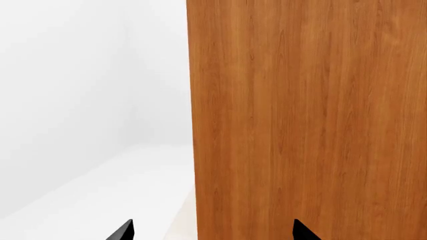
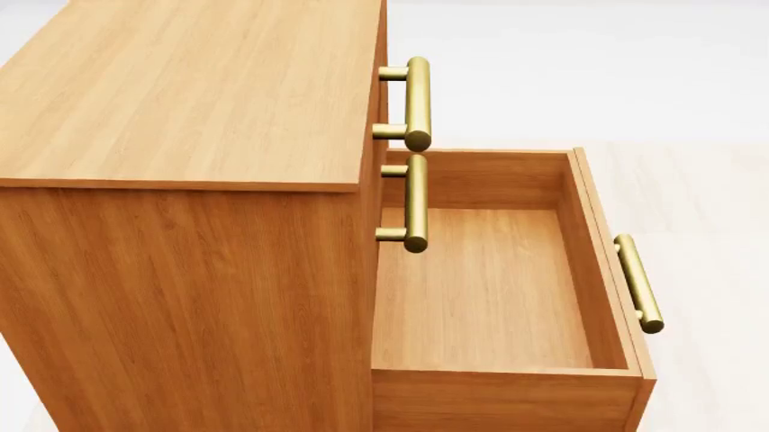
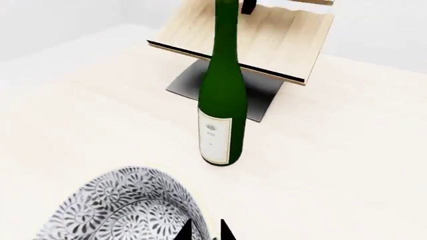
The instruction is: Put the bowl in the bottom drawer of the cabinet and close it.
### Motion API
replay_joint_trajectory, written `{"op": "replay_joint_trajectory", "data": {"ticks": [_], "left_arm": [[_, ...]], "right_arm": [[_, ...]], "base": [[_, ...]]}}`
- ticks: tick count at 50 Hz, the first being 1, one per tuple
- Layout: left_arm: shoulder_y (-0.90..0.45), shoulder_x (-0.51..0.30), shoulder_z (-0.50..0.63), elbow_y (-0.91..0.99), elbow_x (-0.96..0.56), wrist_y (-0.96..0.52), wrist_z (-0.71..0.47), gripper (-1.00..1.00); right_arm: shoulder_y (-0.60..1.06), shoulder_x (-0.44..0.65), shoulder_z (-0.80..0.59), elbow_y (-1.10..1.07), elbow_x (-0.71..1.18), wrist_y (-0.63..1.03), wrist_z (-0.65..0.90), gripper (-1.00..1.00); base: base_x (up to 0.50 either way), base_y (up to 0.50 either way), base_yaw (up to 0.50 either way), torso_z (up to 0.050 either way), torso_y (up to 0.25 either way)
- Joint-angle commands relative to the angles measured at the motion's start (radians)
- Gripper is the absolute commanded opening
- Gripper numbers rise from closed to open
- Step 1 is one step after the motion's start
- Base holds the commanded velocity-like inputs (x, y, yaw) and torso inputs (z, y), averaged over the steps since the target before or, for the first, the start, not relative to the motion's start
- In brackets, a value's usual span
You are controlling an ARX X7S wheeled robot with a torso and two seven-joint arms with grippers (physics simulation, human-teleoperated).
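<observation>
The bowl, white with a dense blue-grey floral pattern, shows only in the right wrist view. My right gripper is shut on its rim, one fingertip inside and one outside. In the head view the cabinet stands with its bottom drawer pulled out, nothing inside, and a brass handle on its front. Neither gripper appears in that view. My left gripper is open with nothing between its fingertips, facing the cabinet side panel at close range.
A tall green wine bottle stands upright on the pale surface just beyond the bowl. Behind it is a slanted light-wood rack on a dark base. The two upper drawers are shut, their brass handles overhanging the open drawer's inner end.
</observation>
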Motion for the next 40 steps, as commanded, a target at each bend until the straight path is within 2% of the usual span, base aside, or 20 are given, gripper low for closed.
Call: {"op": "replay_joint_trajectory", "data": {"ticks": [1, 25, 40], "left_arm": [[0.003, -0.003, 0.002, 0.006, 0.002, -0.002, -0.004, 1.0], [-0.003, -0.008, 0.005, 0.002, -0.002, -0.002, -0.007, 1.0], [-0.001, -0.009, 0.006, 0.009, -0.005, -0.006, -0.015, 1.0]], "right_arm": [[0.078, 0.014, -0.092, -0.087, -0.032, 0.019, -0.016, -1.0], [0.356, 0.038, -0.283, -0.066, -0.067, 0.102, -0.066, -1.0], [0.546, -0.006, -0.415, 0.158, -0.111, 0.02, -0.115, -1.0]], "base": [[0.0, 0.0, 0.0, 0.0, 0.0], [0.0, 0.0, 0.0, 0.0, 0.0], [0.0, 0.0, 0.0, 0.0, 0.0]]}}
